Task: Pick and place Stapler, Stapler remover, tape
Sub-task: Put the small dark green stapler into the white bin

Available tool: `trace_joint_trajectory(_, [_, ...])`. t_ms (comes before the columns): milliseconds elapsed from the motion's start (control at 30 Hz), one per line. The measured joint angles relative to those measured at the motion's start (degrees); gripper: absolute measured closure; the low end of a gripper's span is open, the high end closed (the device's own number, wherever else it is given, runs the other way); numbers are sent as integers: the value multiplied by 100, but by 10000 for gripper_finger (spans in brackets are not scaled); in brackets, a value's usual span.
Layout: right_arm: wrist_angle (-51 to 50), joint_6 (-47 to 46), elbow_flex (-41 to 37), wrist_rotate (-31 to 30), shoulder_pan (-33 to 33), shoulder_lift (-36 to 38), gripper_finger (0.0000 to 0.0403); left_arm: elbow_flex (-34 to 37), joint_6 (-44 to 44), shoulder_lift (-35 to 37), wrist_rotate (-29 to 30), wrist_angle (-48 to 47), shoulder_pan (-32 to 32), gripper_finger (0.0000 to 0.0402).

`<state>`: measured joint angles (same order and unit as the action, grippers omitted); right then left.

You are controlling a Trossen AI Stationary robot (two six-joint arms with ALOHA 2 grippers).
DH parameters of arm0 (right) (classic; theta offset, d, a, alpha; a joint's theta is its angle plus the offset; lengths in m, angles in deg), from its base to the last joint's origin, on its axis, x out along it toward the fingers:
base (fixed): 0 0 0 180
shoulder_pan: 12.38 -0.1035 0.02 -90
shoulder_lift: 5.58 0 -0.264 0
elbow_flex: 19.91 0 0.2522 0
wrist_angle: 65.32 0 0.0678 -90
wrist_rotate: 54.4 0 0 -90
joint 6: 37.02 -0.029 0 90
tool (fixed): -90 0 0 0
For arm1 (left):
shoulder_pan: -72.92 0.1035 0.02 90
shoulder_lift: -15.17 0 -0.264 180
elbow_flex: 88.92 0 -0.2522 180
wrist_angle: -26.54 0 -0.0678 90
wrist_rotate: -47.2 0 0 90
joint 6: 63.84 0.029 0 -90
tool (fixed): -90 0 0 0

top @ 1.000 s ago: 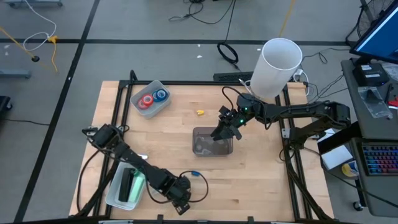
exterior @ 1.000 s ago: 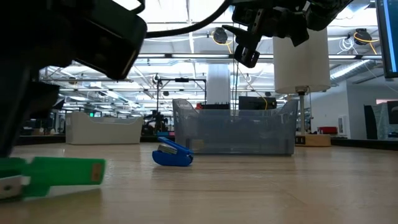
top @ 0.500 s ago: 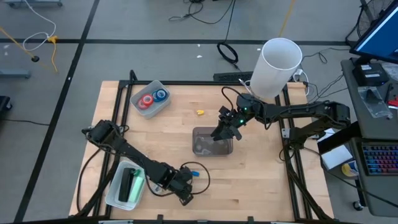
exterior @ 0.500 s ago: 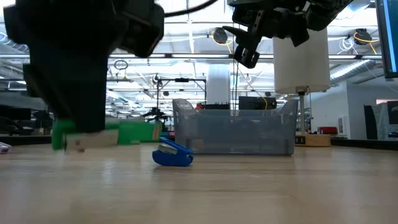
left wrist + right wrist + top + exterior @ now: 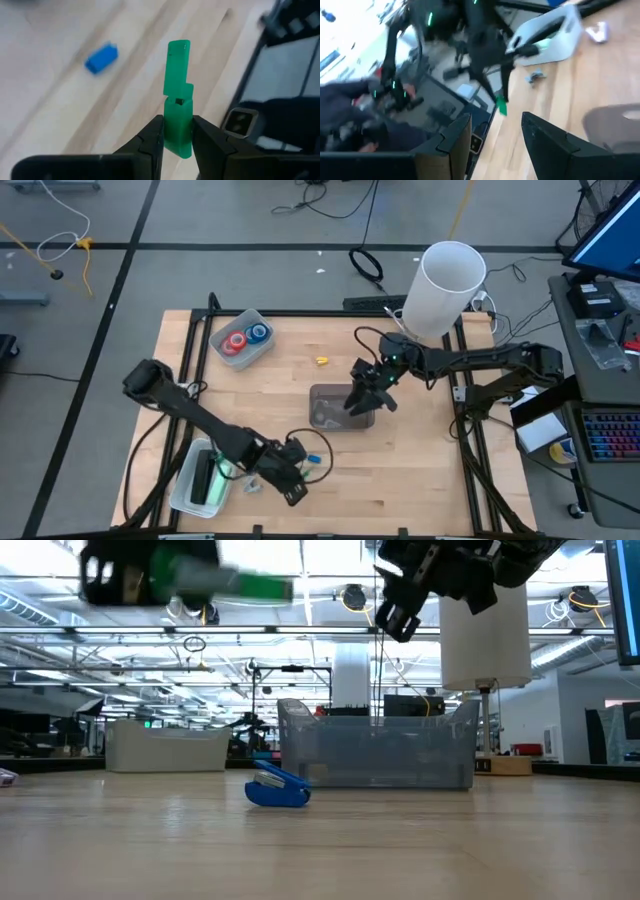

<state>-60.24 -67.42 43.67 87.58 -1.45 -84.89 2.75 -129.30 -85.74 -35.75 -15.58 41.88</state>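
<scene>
My left gripper is shut on a green stapler and holds it high above the near part of the table, as the low view shows the stapler. A blue stapler remover lies on the wood beside it. Red and blue tape rolls sit in a clear bin at the far left. My right gripper hangs open over a grey bin, nothing between its fingers. My left gripper pinches the green stapler's two long sides near one end between its two fingers. The fingers slant down and lie along the stapler, whose rest sticks out beyond the fingertips. The stapler is lifted clear of the table.
A clear tray holding a dark object stands at the near left beside my left arm. A tall white cylinder stands at the far right edge. A small yellow piece lies mid-table. Black frame rails border the wooden top.
My left gripper has risen from the table near the front edge, tipping more toward level, and has carried the green stapler up with it. The stapler lay on the wood a second ago and now hangs well clear. My right gripper has stayed in place, turning a little.
</scene>
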Motion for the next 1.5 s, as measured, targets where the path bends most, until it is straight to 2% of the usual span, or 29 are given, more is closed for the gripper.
trace_joint_trajectory(167, [624,510,0,27,-326,0,236,-2,335,736,853,157,144,309])
trace_joint_trajectory(233, [1047,618,0,-245,-455,0,236,-4,510,971,1121,348,240,309])
trace_joint_trajectory(433, [1767,714,2,-1463,-541,0,236,-10,1003,1321,1100,1271,520,309])
trace_joint_trajectory(567, [1790,872,2,-1925,-539,0,236,-13,1298,1330,954,1863,618,309])
trace_joint_trajectory(833, [2324,900,2,-2065,-749,0,236,-13,1284,1332,955,1969,922,309])
trace_joint_trajectory(1333, [2299,1016,4,-2057,-945,3,236,-13,1251,1330,859,1970,1525,309])
trace_joint_trajectory(1500, [2381,1028,4,-2072,-942,4,236,-13,1240,1330,1032,1983,1652,309])
